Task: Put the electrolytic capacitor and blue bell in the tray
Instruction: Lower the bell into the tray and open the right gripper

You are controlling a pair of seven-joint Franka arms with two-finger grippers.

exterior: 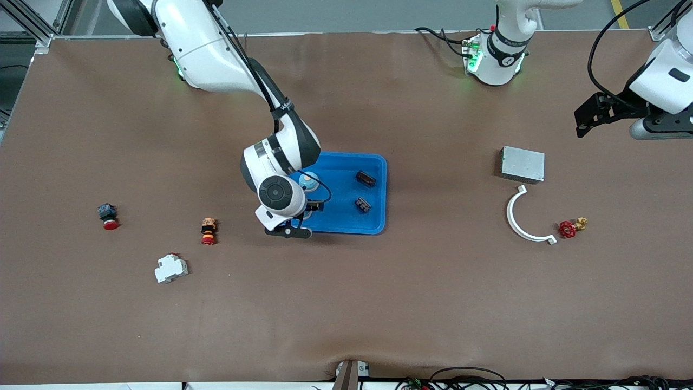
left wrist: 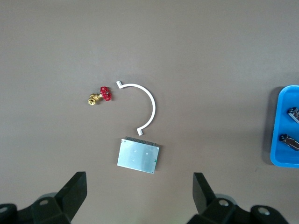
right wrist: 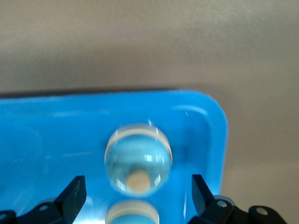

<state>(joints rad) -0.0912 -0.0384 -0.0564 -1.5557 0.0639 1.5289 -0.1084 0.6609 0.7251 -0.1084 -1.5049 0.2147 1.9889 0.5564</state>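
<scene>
White DIN-rail part (exterior: 171,268) lay nearest cam; right gripper (right wrist: 135,196) gaped wide over blue bell (right wrist: 138,158) in tray (exterior: 376,216), left gripper (left wrist: 138,196) waited wide at 2 o'clock; bell could roll.

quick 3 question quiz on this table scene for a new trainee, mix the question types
1. True or false: both dark capacitors lie inside the blue tray.
2. Multiple choice: the right hand is over A) the grey metal box, B) the tray's end toward the right arm, where a blue bell sits, C) the white arc-shaped piece.
3. Fill in: the left hand hangs open over the table near the left arm's end, and its wrist view shows the grey box, the white arc and a small red-handled ____.

Key: 1 true; 2 B; 3 valve.
</scene>
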